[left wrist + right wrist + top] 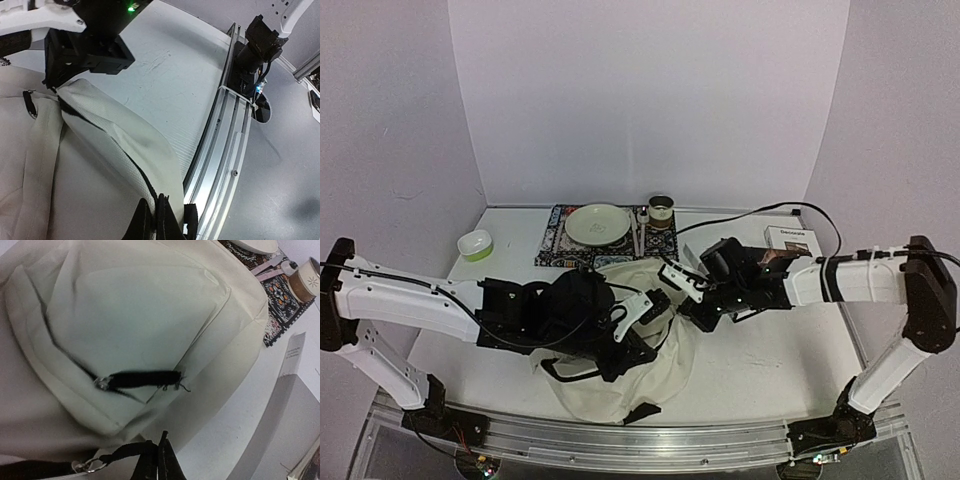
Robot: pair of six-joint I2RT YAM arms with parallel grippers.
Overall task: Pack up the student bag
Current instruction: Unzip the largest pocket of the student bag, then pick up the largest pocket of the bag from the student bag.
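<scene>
Cream fabric of the student bag (620, 385) is lying crumpled on the white surface (770, 360) at the near centre of the overhead view, between the two arms. The left gripper (650, 300) and the right gripper (682, 283) are sitting a little apart, the left over the bag's near middle and the right at its right side. This is probably so that the opening can be drawn apart for packing. Behind the bag, a patterned placemat (552, 248) is carrying a pale green plate (598, 223) and cutlery (640, 238). A small green bowl (475, 244), a brown-banded cup (661, 208) and a small box (792, 238) are standing near it, all outside the bag. What the bag is holding cannot be told.

Left wrist view: the left jaws are sitting fully closed on a black-trimmed edge of the bag. A band of cream cloth is rising from them towards the other arm's black wrist. The stretch suggests that the rim is being held at two places so that it is not sagging shut.

Right wrist view: the right jaws are closed tight, pinching a thin black strap that is running to a metal ring (82, 466) on the bag. A black zip pull (140, 379) is lying flat across the front pocket, whose zip is looking shut. The step in hand appears to be opening the bag, with packing proper not yet begun.
</scene>
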